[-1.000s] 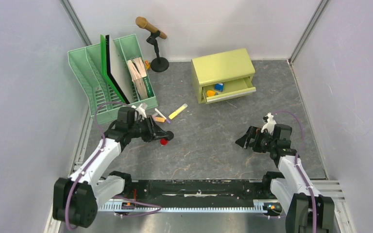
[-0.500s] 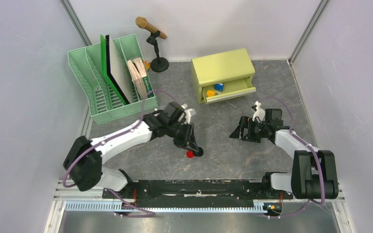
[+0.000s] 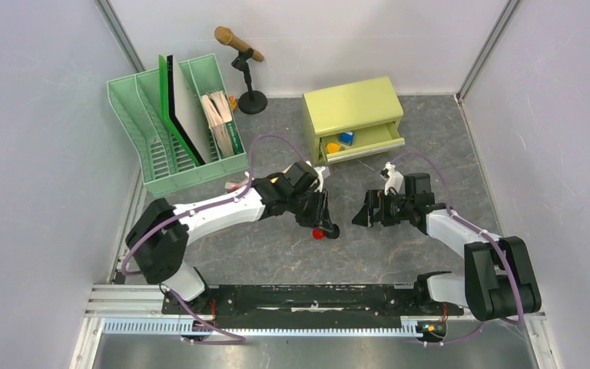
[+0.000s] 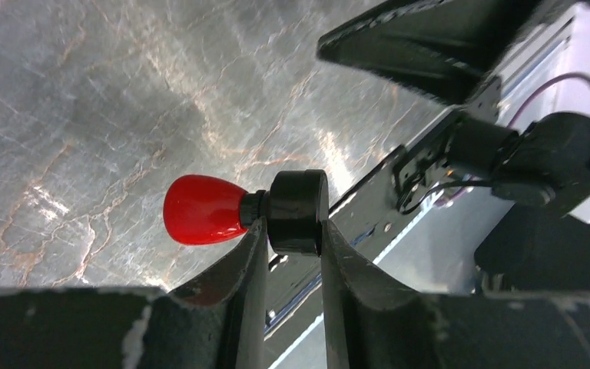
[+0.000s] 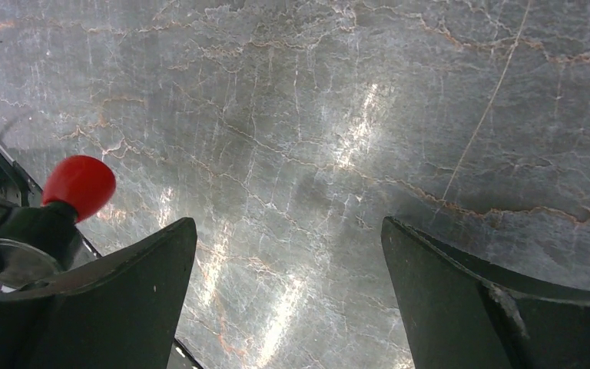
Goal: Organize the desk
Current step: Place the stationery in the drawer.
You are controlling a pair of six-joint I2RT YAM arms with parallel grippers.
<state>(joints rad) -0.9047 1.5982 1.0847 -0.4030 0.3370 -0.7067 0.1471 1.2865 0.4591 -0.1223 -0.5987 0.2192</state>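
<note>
— What stands at the back?
— A mint-green file rack (image 3: 127, 115) with boards (image 3: 180, 108) in it, a microphone (image 3: 238, 44) on a stand beside it, then a yellow-green cabinet (image 3: 351, 106).
— Its drawers?
— One drawer (image 3: 362, 147) is open, with a blue block (image 3: 346, 138) and an orange piece (image 3: 333, 147) inside.
— And nearer?
— A black stub with a red knob (image 3: 320, 232).

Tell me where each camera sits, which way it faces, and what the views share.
Top external: above and behind the robot, looking down on the desk; left arm and right arm show whole.
Left wrist: on the left arm, facing along the left fingers clamping a red-tipped black piece, toward the right arm.
Right wrist: on the right arm, facing the desk between the open right fingers.
Shared: the red tip shows in all three.
</note>
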